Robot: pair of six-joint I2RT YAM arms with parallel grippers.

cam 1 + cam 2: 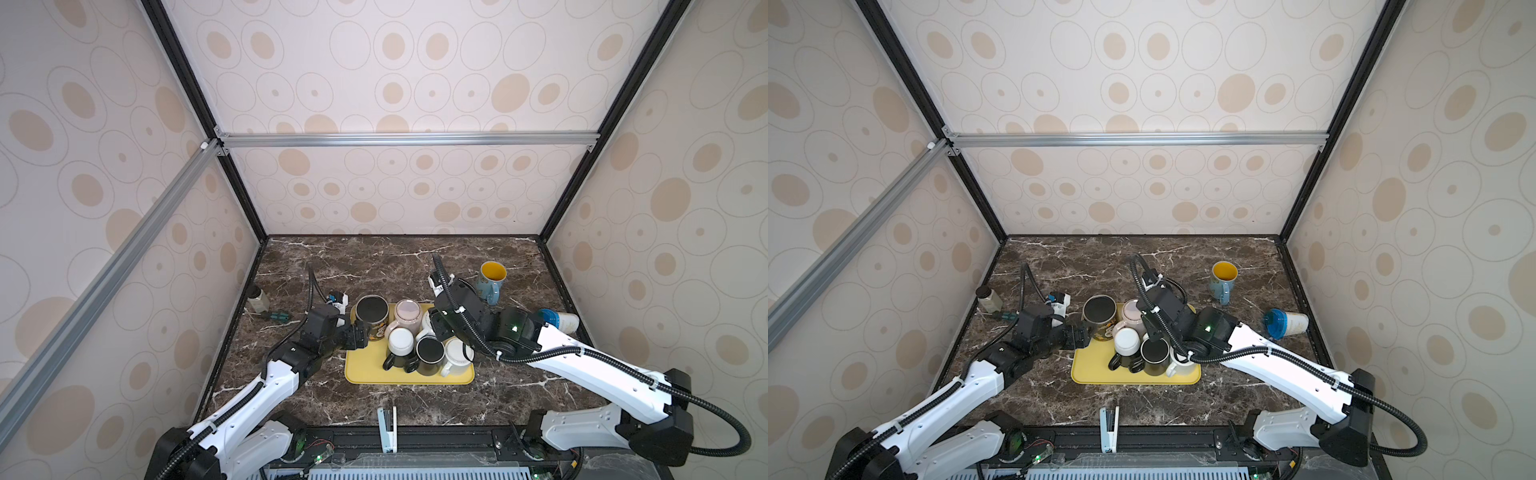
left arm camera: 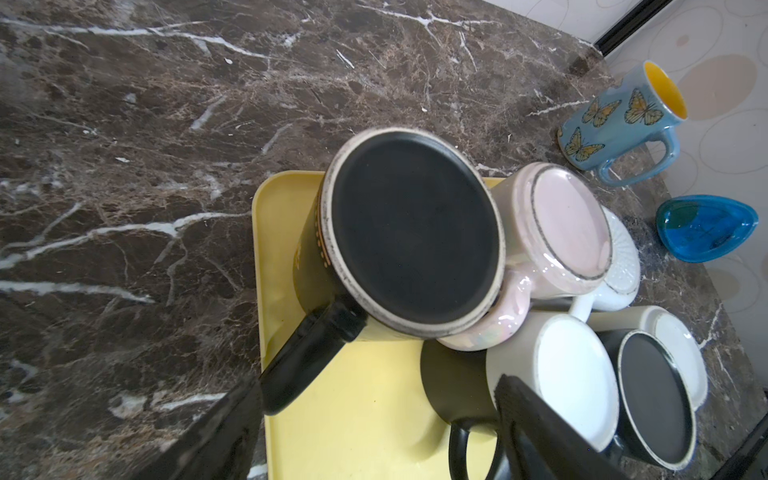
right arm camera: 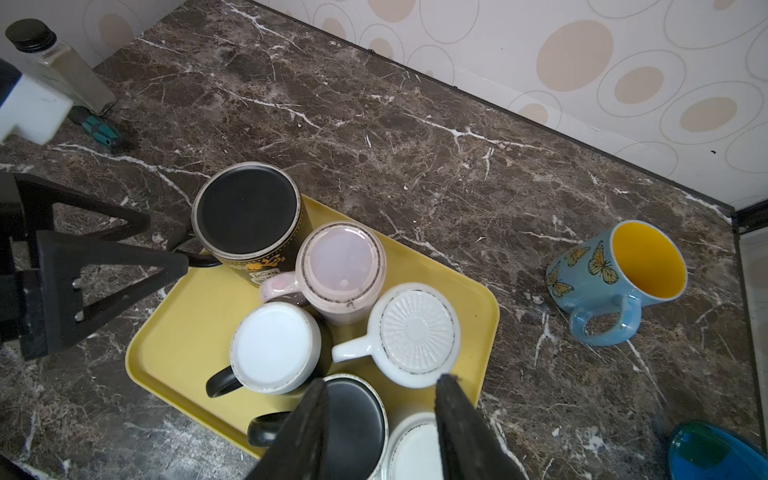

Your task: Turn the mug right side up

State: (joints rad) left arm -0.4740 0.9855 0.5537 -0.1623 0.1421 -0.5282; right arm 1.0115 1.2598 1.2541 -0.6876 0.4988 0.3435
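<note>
Six mugs sit bottom-up on your yellow tray (image 1: 365, 374), bunched toward its far and right side. The big black mug (image 1: 371, 311) with gold print is at the tray's far left corner, base up, touching the pink mug (image 3: 340, 266) next to it

Your left gripper (image 3: 164, 245) is at that mug's handle (image 2: 311, 357), coming in from the left. Its jaws are spread wide with nothing clamped. In the left wrist view the handle lies between the fingers, close to one; can't tell if it touches

Your right gripper (image 3: 384, 380) hovers over the near right of the tray, above the small black mug (image 3: 357, 415) and a white mug (image 3: 415, 449). Its jaws are partly apart and empty

Off the tray on the marble table (image 1: 415, 266):
- The butterfly mug (image 1: 491, 278) stands upright at far right
- A blue-lidded cup (image 1: 557, 320) lies on its side near the right wall
- A bottle (image 1: 257, 299) and screwdriver (image 1: 276, 316) sit by the left wall
</note>
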